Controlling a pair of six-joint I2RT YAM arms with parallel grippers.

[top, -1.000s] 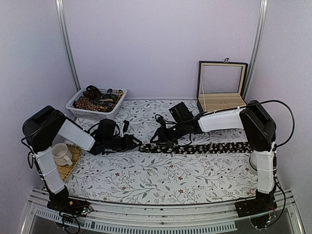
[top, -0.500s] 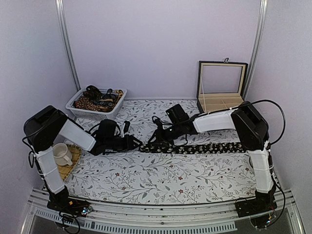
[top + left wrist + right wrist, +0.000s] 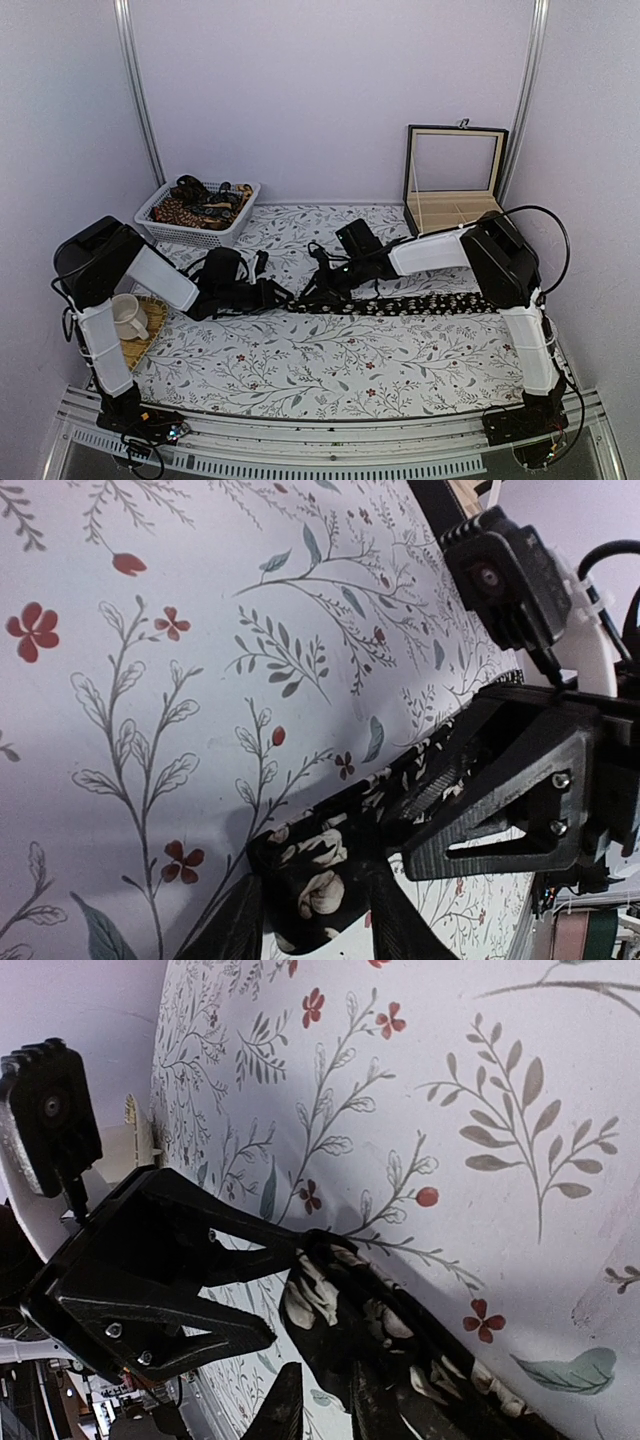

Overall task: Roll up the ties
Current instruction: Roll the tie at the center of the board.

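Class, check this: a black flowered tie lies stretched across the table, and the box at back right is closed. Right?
No: the box is open, lid raised; the top external view shows it. The tie does lie stretched out.

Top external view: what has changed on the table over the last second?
The right arm swung left, carrying the right pincer closer to the left pincer. The tie had more of its right end hidden by the arm, so it looks shorter; its left end stayed between the pincers. The right pincer has begun closing on the tie. Left arm, basket, box and cup kept their places.
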